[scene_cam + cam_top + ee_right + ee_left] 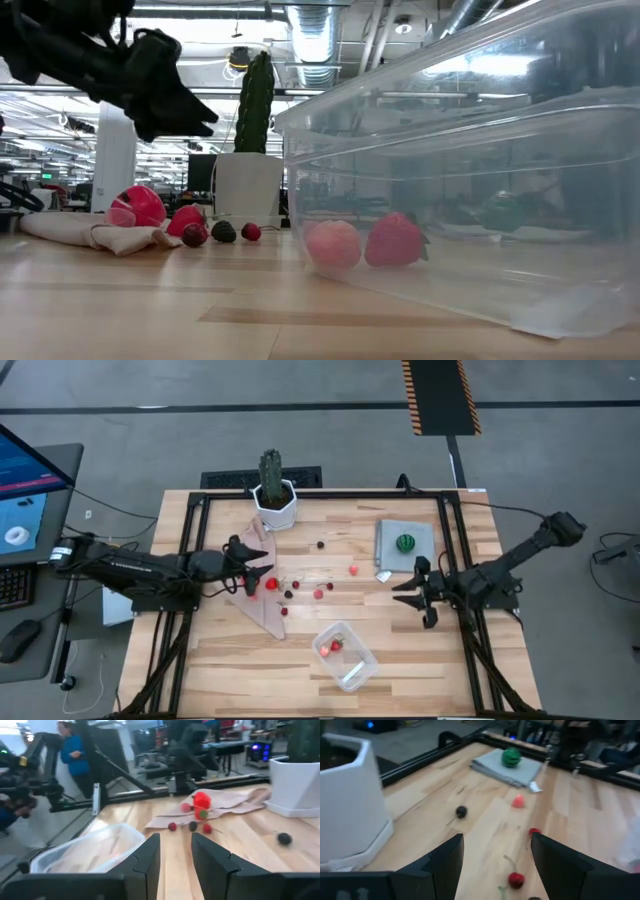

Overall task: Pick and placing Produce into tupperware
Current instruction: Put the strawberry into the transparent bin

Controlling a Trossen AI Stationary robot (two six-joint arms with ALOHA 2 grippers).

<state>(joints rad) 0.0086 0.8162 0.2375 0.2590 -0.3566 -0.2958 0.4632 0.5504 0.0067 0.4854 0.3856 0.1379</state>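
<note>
Produce is mostly still loose on the table, strung out in a little trail across the middle of the high view, from the red tomato-like piece (pixel 271 584) at centre left over to a pinkish piece (pixel 353 570) right of centre. The tupperware (pixel 346 656) sits at lower centre with its lid off, and two pieces (pixel 362 243) are already inside, one pale pink and one strawberry-like, resting against the see-through wall in the low view. So my guess is we're early in the job, with plenty left to move.

The left gripper (pixel 251 565) is at centre left of the high view, over a crumpled beige cloth (pixel 262 608) and right beside the tomato-like piece. Its fingers are spread moderately wide with nothing between them; the left wrist view looks straight through the gap at bare wood and small fruit. Looks to me like it's lining up on one of the pieces ahead of it, maybe the cherry (pixel 515 879) nearest its tips.

The right gripper (pixel 414 590) sits at centre right, just below the grey mat (pixel 391 555) that has the green striped ball (pixel 405 543) on it. Its fingers are only a narrow gap apart and empty. It's probably waiting its turn, parked facing the fruit.

The cactus in its white pot (pixel 274 506) is at upper centre, clear of the work.
</note>
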